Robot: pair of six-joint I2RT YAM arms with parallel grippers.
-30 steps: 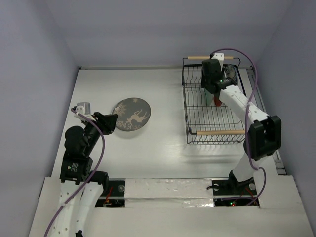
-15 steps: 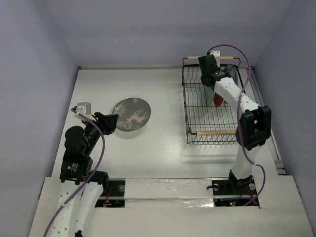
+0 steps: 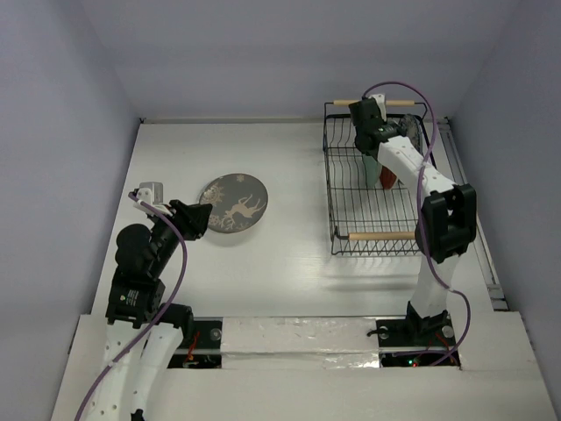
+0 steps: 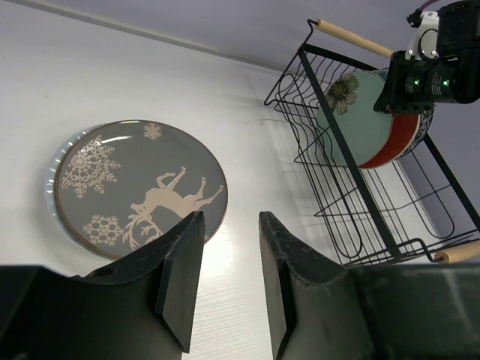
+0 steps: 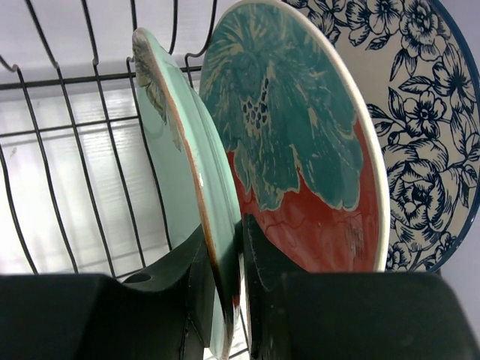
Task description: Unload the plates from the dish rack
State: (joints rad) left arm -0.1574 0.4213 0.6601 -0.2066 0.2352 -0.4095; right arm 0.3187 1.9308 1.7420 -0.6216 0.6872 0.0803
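Observation:
The black wire dish rack point(image 3: 381, 235) stands at the far right. Three plates stand upright in it: a pale green plate point(image 5: 176, 172), a teal-and-red-orange plate point(image 5: 300, 150) and a white plate with blue flowers point(image 5: 420, 112). My right gripper point(image 5: 225, 289) is shut on the pale green plate's rim, one finger on each face; in the top view it point(image 3: 375, 147) is at the rack's far end. A grey-brown plate with a pale deer motif point(image 3: 233, 203) lies flat on the table, a pale rim showing under it point(image 4: 51, 187). My left gripper point(image 4: 229, 247) is open and empty just left of it.
The rack's wooden handles are at its far point(image 3: 386, 103) and near ends. The rack's wires point(image 5: 45, 135) stand close left of the green plate. A side wall runs right of the rack. White table point(image 3: 289, 254) lies between the flat plate and the rack.
My right gripper has moved toward the rack's far end and its arm has risen more upright. The left arm and the flat plate have not moved.

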